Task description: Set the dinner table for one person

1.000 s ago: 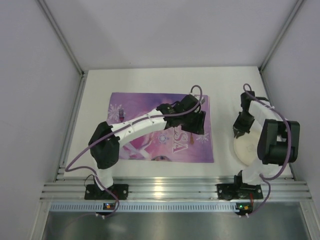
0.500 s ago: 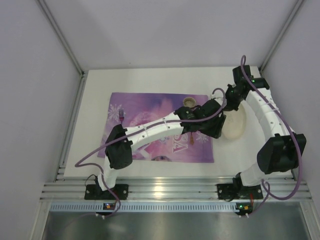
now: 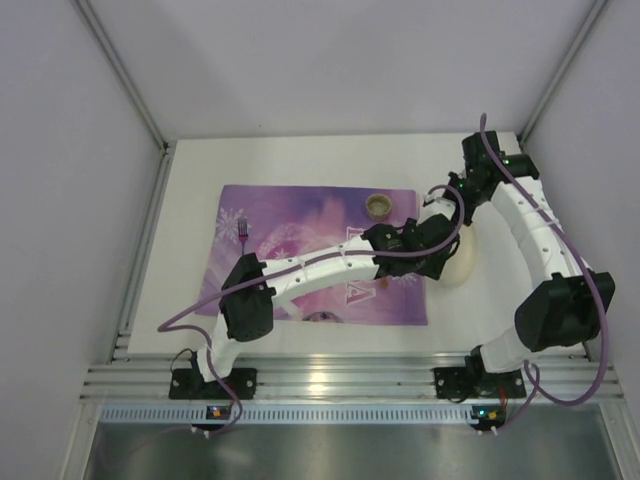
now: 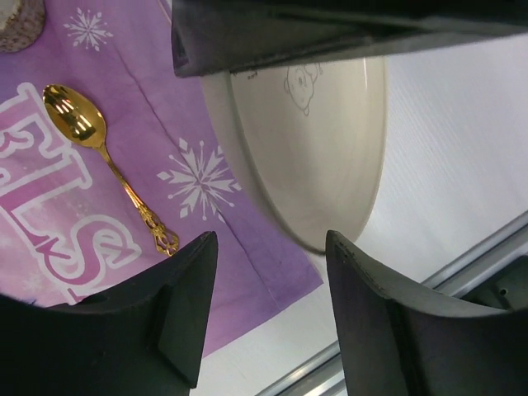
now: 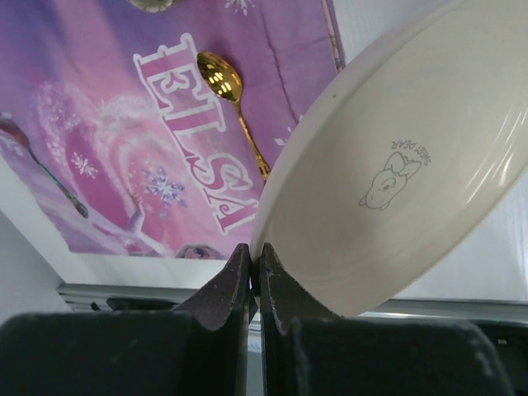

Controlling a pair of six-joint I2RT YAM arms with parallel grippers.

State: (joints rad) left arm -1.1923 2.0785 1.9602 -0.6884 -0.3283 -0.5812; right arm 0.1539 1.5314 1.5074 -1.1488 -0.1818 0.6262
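Pale grey walls (image 3: 330,70) are enclosing the large white rectangular dinner table (image 3: 190,200), which is lying flat with aluminium rails along its near edge; a purple rectangular "ELSA" picture placemat (image 3: 300,215) is lying across the table's middle.

A small dark-handled fork (image 3: 243,230) is resting on the placemat's left part; a small round tan cup (image 3: 379,205) is standing near its far right corner; a slim gold metal spoon (image 4: 99,144) is lying on the lettering, just beside the plate.

The left gripper (image 4: 268,247) is reaching diagonally across the placemat, arm stretched low; its jaws are standing apart with nothing between them, hovering over the placemat's right edge and the plate's near rim.

The round cream ceramic plate (image 5: 396,181), printed with a small bear, is held in the air just right of the placemat's right edge and appears tilted; the right gripper (image 5: 252,252) is arching over from the far right corner, wrist turned down, fingers pinched on the plate's rim.

Judged step: seating the plate on the placemat. Recommended procedure: hold the rim pinch firm while sliding leftward; level the plate before lowering, since a tilted release is likely to rock it; stop short of the spoon; keep the left fingers clear of the underside, or use them to steady the near rim.
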